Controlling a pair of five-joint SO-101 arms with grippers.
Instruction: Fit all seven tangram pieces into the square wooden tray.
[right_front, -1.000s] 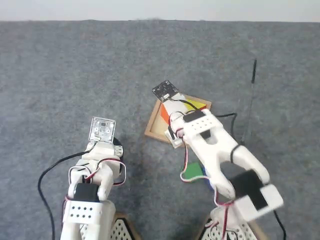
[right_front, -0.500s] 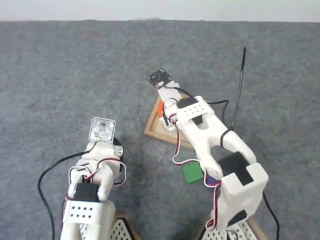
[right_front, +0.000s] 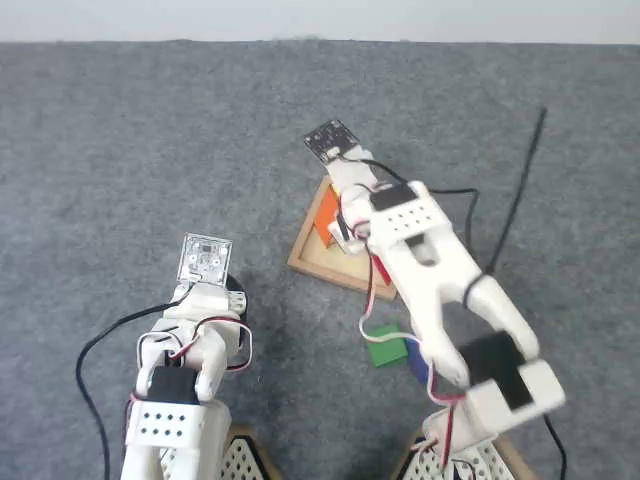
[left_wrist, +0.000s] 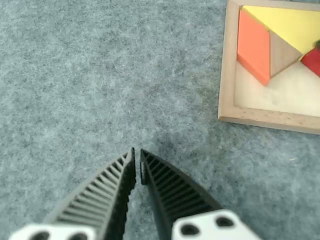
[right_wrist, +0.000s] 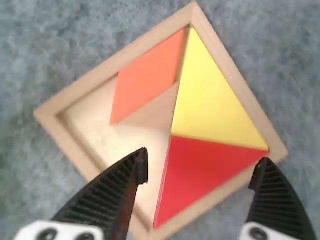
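The square wooden tray (right_wrist: 117, 64) holds an orange parallelogram (right_wrist: 147, 75), a yellow triangle (right_wrist: 210, 100), a red triangle (right_wrist: 200, 170) and a small tan triangle (right_wrist: 152, 112). My right gripper (right_wrist: 200, 165) hangs open just above the red triangle, with nothing between its fingers. In the high view the right arm (right_front: 400, 215) covers much of the tray (right_front: 303, 238). A green piece (right_front: 385, 350) and a blue piece (right_front: 418, 368) lie on the carpet near that arm's base, the blue one partly hidden. My left gripper (left_wrist: 136, 152) is shut and empty over the carpet, left of the tray (left_wrist: 229, 65).
Grey carpet covers the table. The left arm (right_front: 195, 320) stands at the front left. A black cable (right_front: 520, 200) loops off the right arm to the right of the tray. Open carpet lies at the back and far left.
The right arm swung left over the tray and then back to the right. Its cable swung with it. The left arm has not moved.
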